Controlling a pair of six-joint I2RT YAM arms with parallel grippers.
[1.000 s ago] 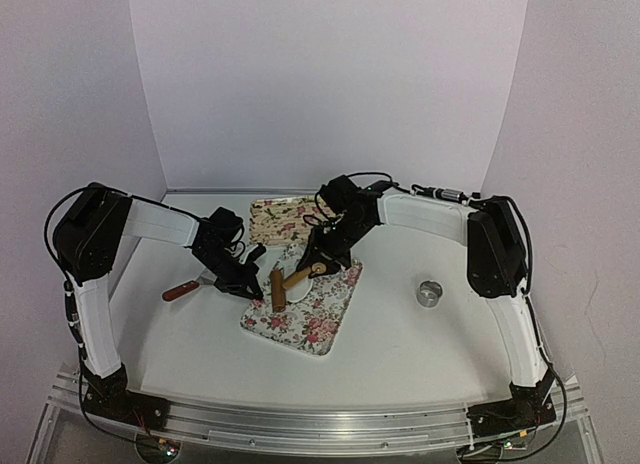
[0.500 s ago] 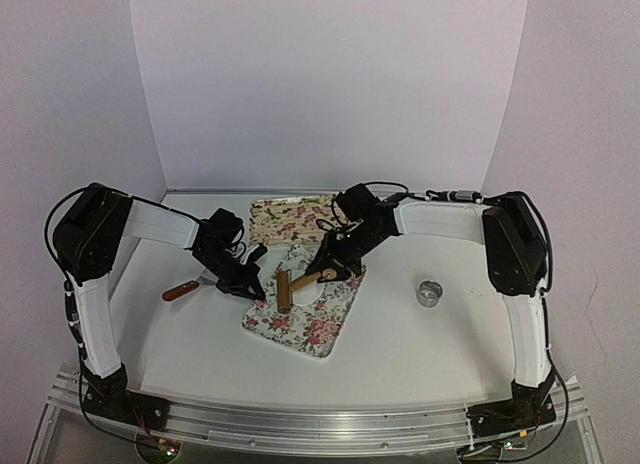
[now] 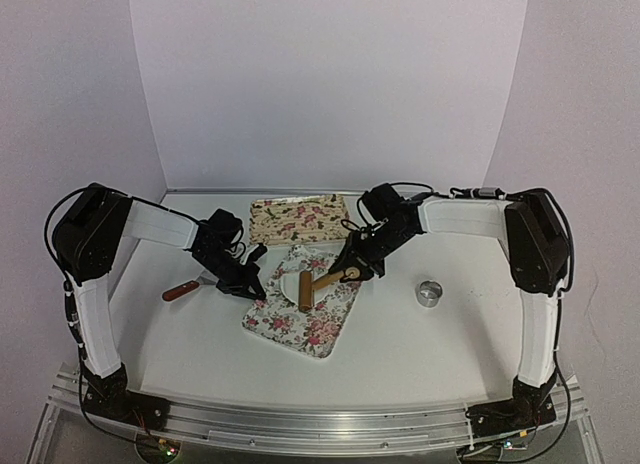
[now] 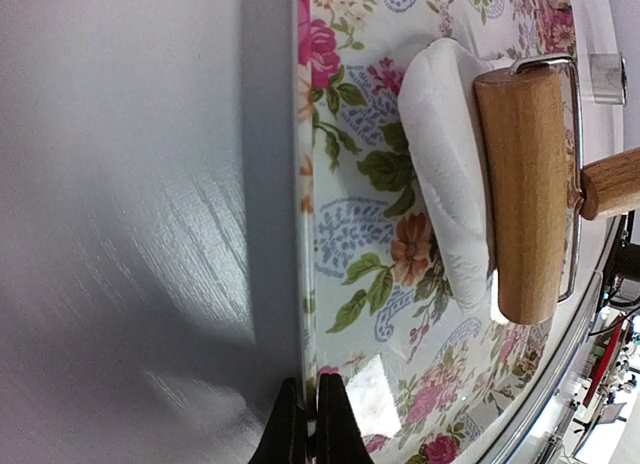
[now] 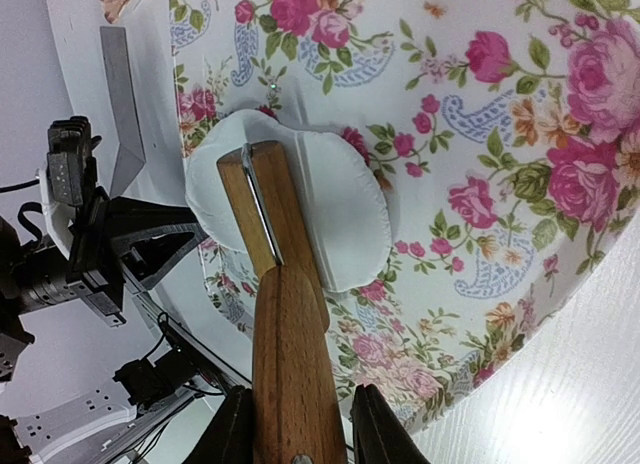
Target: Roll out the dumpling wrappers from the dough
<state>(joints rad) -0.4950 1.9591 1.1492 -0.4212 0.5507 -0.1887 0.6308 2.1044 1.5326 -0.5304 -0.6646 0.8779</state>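
A flattened white patch of dough (image 3: pixel 288 283) lies on the near flowered tray (image 3: pixel 325 329). My right gripper (image 3: pixel 352 270) is shut on the wooden handle of a roller (image 3: pixel 305 293), whose drum rests on the dough's right side. In the right wrist view the roller (image 5: pixel 262 206) lies across the dough (image 5: pixel 335 209) and my gripper (image 5: pixel 300 446) clamps the handle. My left gripper (image 3: pixel 251 286) is shut on the tray's left rim. In the left wrist view it (image 4: pixel 306 424) pinches the rim (image 4: pixel 303 234), with the dough (image 4: pixel 445 174) and roller (image 4: pixel 528 194) beyond. No finished wrapper shows.
A second flowered tray (image 3: pixel 297 217) stands at the back. A small shiny metal ring (image 3: pixel 430 293) sits on the table right of the near tray. A scraper with a wooden handle (image 3: pixel 184 289) lies left of my left gripper.
My right gripper has drawn the roller to the right across the dough, leaving more of the white patch uncovered on the left. My left gripper has kept its hold on the tray rim.
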